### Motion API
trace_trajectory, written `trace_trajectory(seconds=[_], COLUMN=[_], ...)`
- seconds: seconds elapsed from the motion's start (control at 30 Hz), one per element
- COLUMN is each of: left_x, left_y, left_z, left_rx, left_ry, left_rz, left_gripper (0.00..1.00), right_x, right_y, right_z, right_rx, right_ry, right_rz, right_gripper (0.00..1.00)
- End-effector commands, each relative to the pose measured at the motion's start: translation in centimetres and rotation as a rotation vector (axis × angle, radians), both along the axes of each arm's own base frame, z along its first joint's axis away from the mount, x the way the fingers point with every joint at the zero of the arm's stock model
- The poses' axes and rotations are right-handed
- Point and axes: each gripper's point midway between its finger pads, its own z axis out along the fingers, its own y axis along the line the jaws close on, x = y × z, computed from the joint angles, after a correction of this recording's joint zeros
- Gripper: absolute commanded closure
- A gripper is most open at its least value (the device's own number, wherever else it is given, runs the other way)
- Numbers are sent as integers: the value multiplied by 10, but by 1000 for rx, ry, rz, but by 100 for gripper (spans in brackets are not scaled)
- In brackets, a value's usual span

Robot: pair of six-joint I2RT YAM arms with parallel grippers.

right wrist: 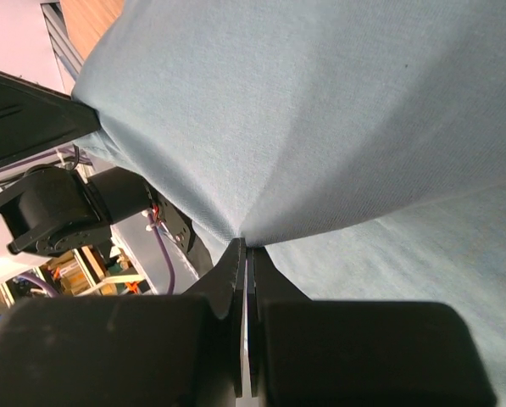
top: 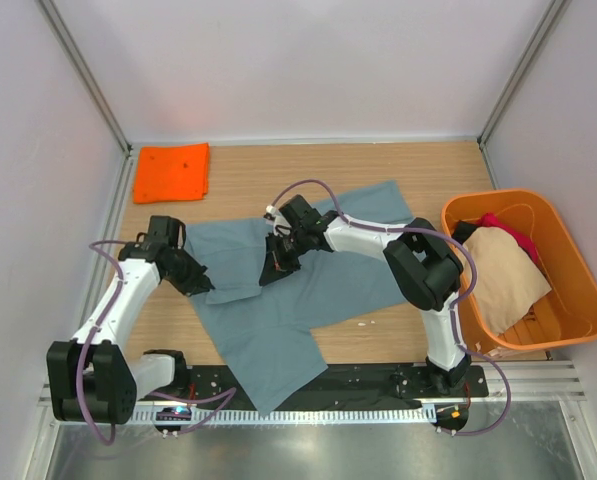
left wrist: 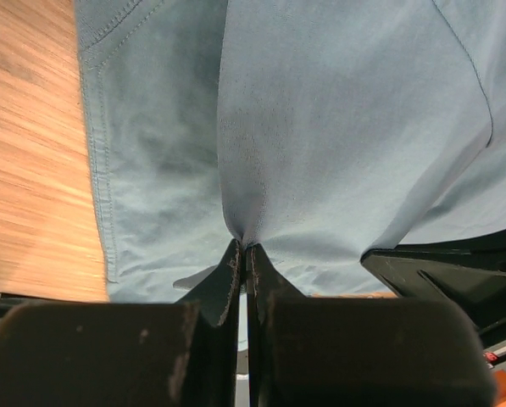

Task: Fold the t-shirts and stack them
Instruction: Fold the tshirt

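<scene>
Wooden surface (top: 378, 165), white walls. We see grey-blue t-shirt (top: 278, 330) spread across it, long axis diagonal. Left hand (top: 200, 282) pinches shirt's left edge. Right hand (top: 276, 268) pinches cloth nearer shirt's middle.

- You have a grey-blue t-shirt (top: 278, 300) spread across the bench (top: 398, 170), with its near corner reaching the arms' bases.
- Your left claw (top: 203, 283) sits at the shirt's left edge, and your right claw (top: 275, 268) is down on its middle.
- A folded orange t-shirt (top: 173, 172) lies in the far left corner.
- The orange tub (top: 584, 275) on your right holds a beige shirt (top: 498, 275) and a red shirt (top: 513, 235).
</scene>
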Motion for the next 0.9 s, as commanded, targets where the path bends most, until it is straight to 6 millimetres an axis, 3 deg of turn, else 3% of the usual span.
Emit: trace_trajectory(seconds=[0.0,0.07,0.1,0.13,0.17,0.23,0.3,0.33,0.4,0.43,0.53,0.6,0.63,0.67,0.7,0.73,0.77,0.83,0.87], left_x=[-2,-7,-7,-7,-3,2,21,28,53,63,101,123,134,141,150,159,162,172,176], left_y=[7,6,7,12,15,25,41,45,51,51,53,55,61,63,72,80,82,89,92], left_z=[2,-5,-4,-4,2,14,35,40,54,59,62,49,52,49,34,35,30,18,16], left_rx=[40,32,33,61,79,143,239,262,305,311,343,343,349,353,346,339,329,303,303], left_ry=[-5,11,9,4,-14,-47,-123,-144,-223,-251,-318,-306,-318,-312,-279,-285,-275,-266,-269], left_rz=[6,7,11,22,23,2,8,2,-24,-33,-79,-108,-100,-104,-99,-85,-84,-75,-67], left_gripper=[100,92,83,64,57,44,39,37,38,39,39,39,38,38,39,41,42,47,48], right_x=[-3,-6,-6,-2,3,34,59,90,115,145,194,218,232,247,257,270,279,297,303], right_y=[-1,-2,-6,-8,-11,-34,-53,-77,-111,-139,-198,-229,-243,-268,-283,-293,-315,-331,-349], right_z=[13,5,2,4,9,13,32,35,35,40,50,47,51,51,50,47,46,43,41], right_rx=[23,13,-8,-14,-13,-72,-77,-108,-192,-245,-354,-439,-461,-515,-548,-567,-593,-606,-618], right_ry=[-13,12,10,-6,-25,-82,-146,-194,-217,-280,-391,-442,-473,-508,-523,-534,-534,-533,-522], right_rz=[29,37,40,42,40,-45,-122,-206,-282,-356,-474,-539,-573,-612,-640,-658,-686,-716,-744], right_gripper=[97,95,87,83,79,67,51,50,50,50,50,51,50,49,48,48,48,48,48])
